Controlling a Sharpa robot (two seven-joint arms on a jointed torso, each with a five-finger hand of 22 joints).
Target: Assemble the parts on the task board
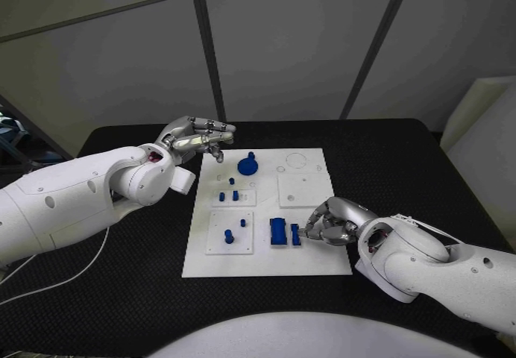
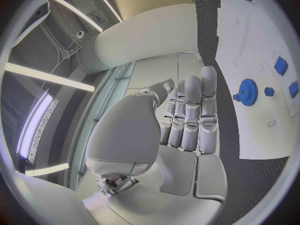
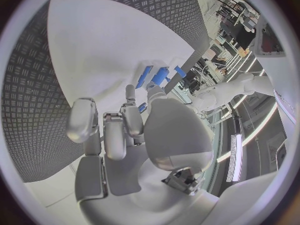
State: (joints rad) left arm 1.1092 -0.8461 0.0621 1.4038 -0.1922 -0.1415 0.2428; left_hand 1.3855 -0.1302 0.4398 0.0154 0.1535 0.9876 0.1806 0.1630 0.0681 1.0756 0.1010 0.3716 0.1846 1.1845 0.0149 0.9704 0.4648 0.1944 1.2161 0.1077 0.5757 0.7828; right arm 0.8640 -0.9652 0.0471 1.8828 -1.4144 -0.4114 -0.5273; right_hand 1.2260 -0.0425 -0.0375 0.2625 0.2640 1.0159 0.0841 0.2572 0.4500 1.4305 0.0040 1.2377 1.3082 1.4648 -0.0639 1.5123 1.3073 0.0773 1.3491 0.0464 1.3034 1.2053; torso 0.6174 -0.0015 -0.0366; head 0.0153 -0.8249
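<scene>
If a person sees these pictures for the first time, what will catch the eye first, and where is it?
First comes the white task board in the middle of the black table, dotted with small blue parts; the biggest, a round blue gear, lies near its far edge. The right robot hand reaches high over the board's near right side, next to two upright blue blocks. The left robot hand hangs above the far left corner, holding nothing.
</scene>
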